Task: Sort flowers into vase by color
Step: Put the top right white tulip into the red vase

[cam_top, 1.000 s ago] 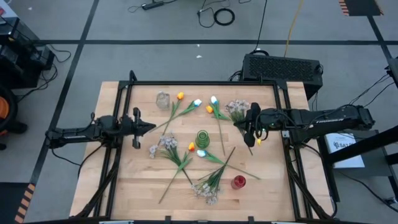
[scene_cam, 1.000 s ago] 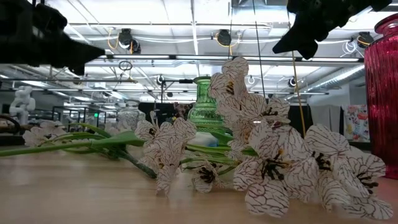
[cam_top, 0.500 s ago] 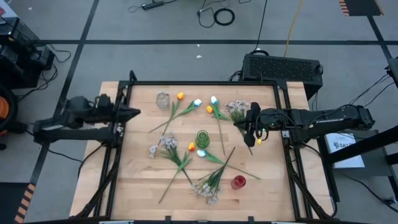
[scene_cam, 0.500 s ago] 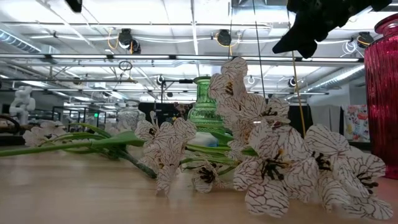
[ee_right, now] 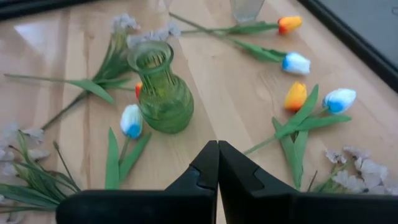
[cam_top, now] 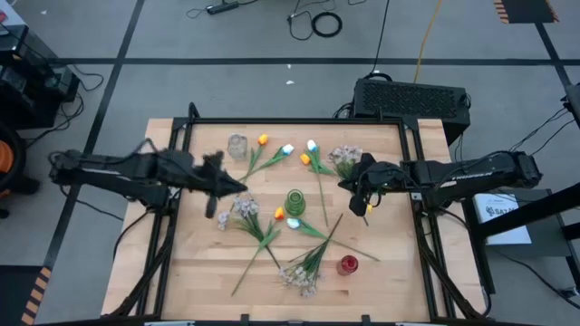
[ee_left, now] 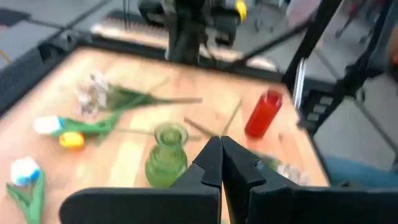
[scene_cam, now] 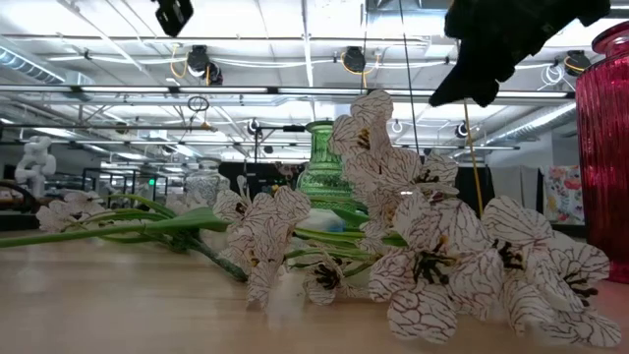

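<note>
Flowers lie loose on the wooden table: orange tulips (cam_top: 263,139) (cam_top: 305,159) (cam_top: 279,214), white tulips (cam_top: 287,149) (cam_top: 312,145) (cam_top: 293,222) and pale sprays (cam_top: 344,158) (cam_top: 237,210) (cam_top: 304,272). The green vase (cam_top: 295,200) stands mid-table, a clear vase (cam_top: 237,145) at the far left and a red vase (cam_top: 348,264) near the front right. My left gripper (cam_top: 234,187) hovers shut, left of the green vase (ee_left: 165,155). My right gripper (cam_top: 349,186) hovers shut to its right, above a pale spray.
A black frame (cam_top: 299,120) runs along the table's edges. A black box (cam_top: 412,98) stands behind the far right corner. In the low view a spray (scene_cam: 432,246) lies close in front, with the red vase (scene_cam: 604,147) at the right.
My left gripper has risen, drawn back toward the table's left edge, then swung out again over the table toward the green vase.
</note>
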